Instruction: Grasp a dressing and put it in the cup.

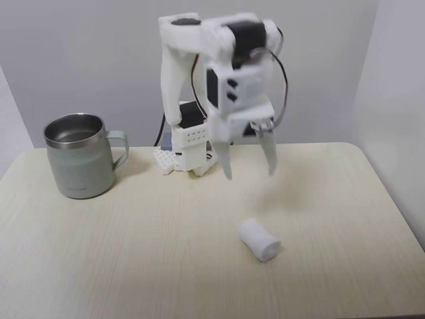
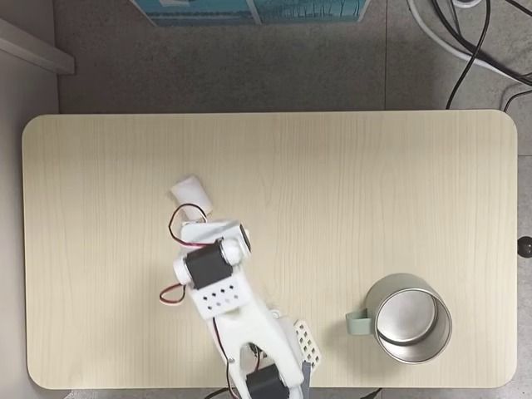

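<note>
The dressing (image 1: pixel 259 239), a small white gauze roll, lies on its side on the pale wood table (image 1: pixel 133 252), right of centre and towards the front. My gripper (image 1: pixel 250 173) hangs open above the table just behind the roll, fingers pointing down with nothing between them. The grey-green cup (image 1: pixel 78 156) stands upright at the far left, handle to the right, steel inside bare. In the top-down fixed view the dressing (image 2: pixel 191 196) pokes out just beyond the arm's wrist (image 2: pixel 212 270), which hides the fingers. There the cup (image 2: pixel 407 318) stands at the lower right.
The arm's white base (image 1: pixel 186 156) is fixed at the table's back edge, between cup and roll. Black cables (image 2: pixel 474 41) and a teal box (image 2: pixel 249 8) lie on the floor beyond the table (image 2: pixel 332 183). A grey wall stands behind.
</note>
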